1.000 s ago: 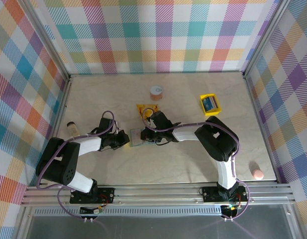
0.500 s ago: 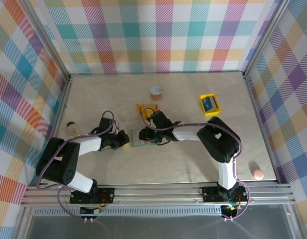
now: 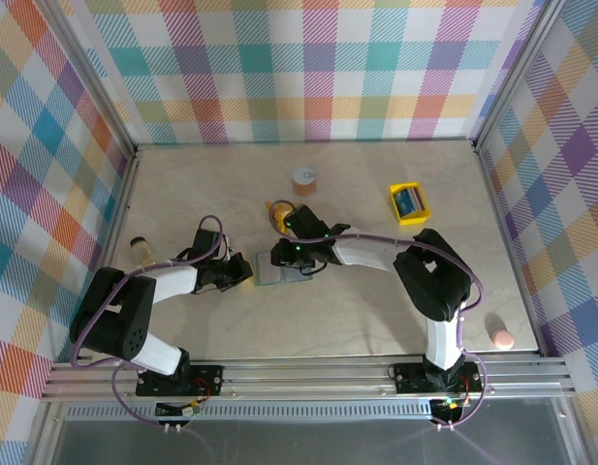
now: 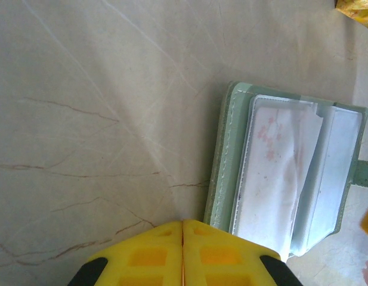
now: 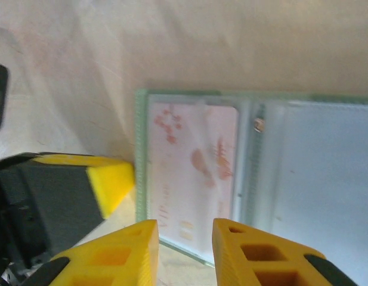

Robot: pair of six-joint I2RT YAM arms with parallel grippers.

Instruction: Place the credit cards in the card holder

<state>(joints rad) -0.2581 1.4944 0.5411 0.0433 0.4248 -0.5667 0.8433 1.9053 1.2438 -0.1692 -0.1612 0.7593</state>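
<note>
The card holder (image 3: 275, 275) lies open and flat near the middle of the bench (image 3: 182, 184). Its clear pockets face up. A pale card (image 5: 189, 173) with red marks sits in the left pocket. The right pocket looks plain and bluish.

The left arm (image 3: 173, 281) reaches in from the left side. Its jaws are clenched tight. The two yellow fingers (image 4: 142, 259) press together with nothing between them. Their tips are right against the left edge of the card holder, at one corner.

The right arm (image 3: 366, 254) reaches across from the right side, and its jaws hang over the card holder. They are released. The two yellow fingers (image 5: 127, 253) stand apart and grasp nothing. The edge of the pale card shows in the gap.

The credit cards (image 3: 409, 200) lie in a yellow tray (image 3: 412, 221) toward the far right corner, well apart from the card holder. A crinkly snack packet (image 3: 276, 209) lies just behind the right jaws. A small round orange thing (image 3: 305, 179) stands farther back. A little bottle (image 3: 139, 244) lies near the left edge. A pink thing (image 3: 501, 338) lies by the near right corner.
</note>
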